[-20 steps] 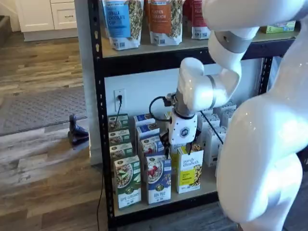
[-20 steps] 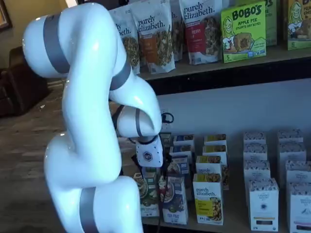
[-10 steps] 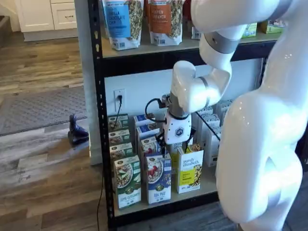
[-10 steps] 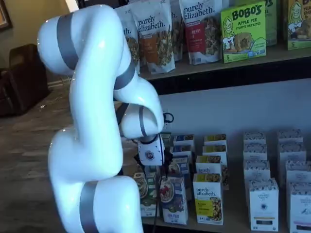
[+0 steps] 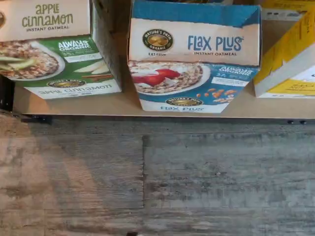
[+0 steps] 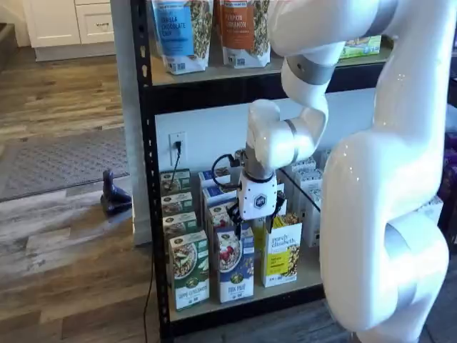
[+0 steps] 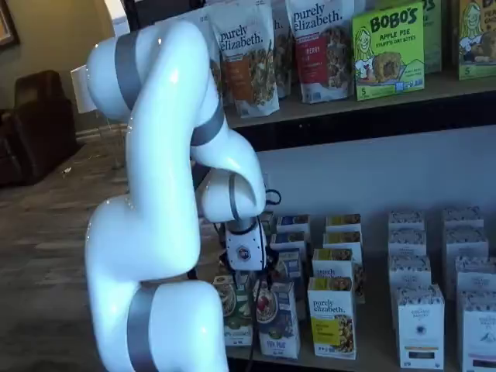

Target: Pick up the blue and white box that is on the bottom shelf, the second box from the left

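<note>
The blue and white box (image 5: 192, 59) reads "Flax Plus" and fills the middle of the wrist view, seen from above and in front. It stands upright at the front of the bottom shelf (image 6: 303, 280), between a green and white box (image 6: 188, 269) and a yellow and white box (image 6: 281, 250). In both shelf views my gripper (image 6: 239, 229) hangs just above the blue and white box (image 6: 235, 264), white body up and black fingers down. The fingers look dark and small, and a wide gap shows between them. The gripper (image 7: 257, 277) and the box (image 7: 277, 322) show the same way.
More rows of boxes stand behind the front ones. White boxes (image 7: 420, 325) fill the right of the shelf. Pouches (image 6: 176, 32) stand on the upper board. A black front rail (image 5: 162, 119) edges the deck above the wood floor (image 5: 157, 182). A black cable (image 6: 151, 286) hangs at the rack's left post.
The arm has swung left and a little lower, bringing the gripper from above the yellow box's side to over the blue and white box. The boxes have not moved.
</note>
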### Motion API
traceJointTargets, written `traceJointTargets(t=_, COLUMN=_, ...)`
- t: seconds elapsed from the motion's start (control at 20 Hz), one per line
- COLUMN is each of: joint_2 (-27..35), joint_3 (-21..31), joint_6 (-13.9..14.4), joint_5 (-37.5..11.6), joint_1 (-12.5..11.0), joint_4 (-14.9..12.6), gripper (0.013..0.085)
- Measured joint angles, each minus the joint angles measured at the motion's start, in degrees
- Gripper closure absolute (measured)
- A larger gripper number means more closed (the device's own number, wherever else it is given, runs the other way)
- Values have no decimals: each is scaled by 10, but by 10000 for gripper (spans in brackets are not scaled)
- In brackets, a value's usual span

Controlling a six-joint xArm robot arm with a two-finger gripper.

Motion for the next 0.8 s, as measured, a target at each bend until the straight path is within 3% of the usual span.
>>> traceJointTargets(t=0.8, joint_2=136, joint_3=-115, joint_6=-34, joint_5=-33, joint_1=-10, joint_4=25, gripper=130)
